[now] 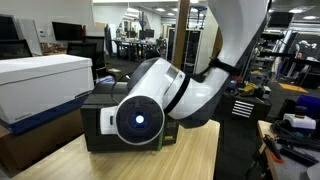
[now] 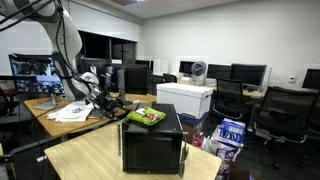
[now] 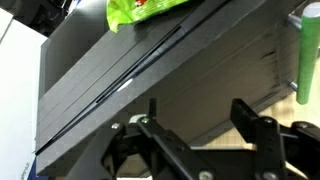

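A black box [image 2: 150, 148] stands on a light wooden table [image 2: 90, 160], with a green snack bag [image 2: 147, 117] lying on top. In the wrist view the box [image 3: 150, 70] fills the frame at a tilt, and the bag [image 3: 140, 10] shows at the top edge. My gripper [image 3: 195, 112] is open and empty. Its two black fingers are spread just short of the box's side and touch nothing. In an exterior view my white arm [image 1: 165, 95] blocks most of the box [image 1: 100, 125] and hides the gripper.
A white printer-like box [image 1: 40, 85] stands beside the black box; it also shows further back [image 2: 185, 98]. A green object [image 3: 306, 60] is at the wrist view's right edge. Desks with monitors [image 2: 35, 75], cluttered tools and office chairs [image 2: 285, 115] surround the table.
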